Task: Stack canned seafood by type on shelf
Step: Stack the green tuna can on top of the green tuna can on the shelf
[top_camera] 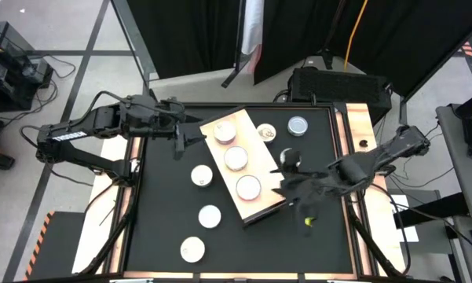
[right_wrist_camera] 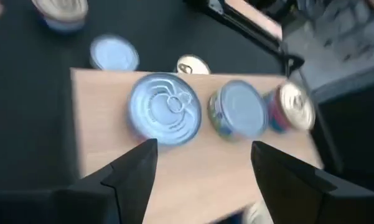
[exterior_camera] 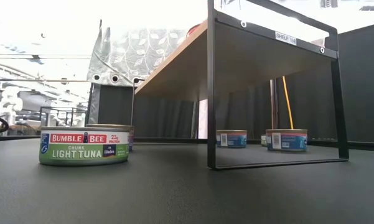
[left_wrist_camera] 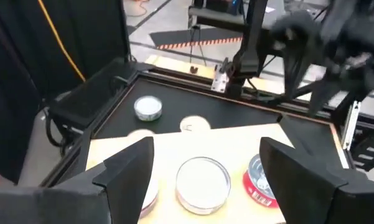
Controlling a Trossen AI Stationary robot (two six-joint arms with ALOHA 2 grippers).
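Right pincer (top_camera: pixel 287 187) at my 4 o'clock, off the shelf's (top_camera: pixel 255 161) near corner: fingers spread wide, nothing between them. Left pincer (top_camera: pixel 187 135) at 10 o'clock by the shelf's far end, likewise wide and empty. Three cans (top_camera: pixel 236 158) in a row on the shelf top. Loose cans on the bench (top_camera: pixel 165 228): three (top_camera: pixel 210 215) toward 7 o'clock, three (top_camera: pixel 298 126) near 1 o'clock.

The shelf (top_camera: pixel 259 169) has a pale, smooth wooden top on a thin black metal frame (exterior_camera: pixel 211 93). The tins (right_wrist_camera: pixel 166 109) show shiny ridged metal lids (one wears a glossy paper label (exterior_camera: pixel 84 147)), and the tabletop (top_camera: pixel 165 220) is matt black.
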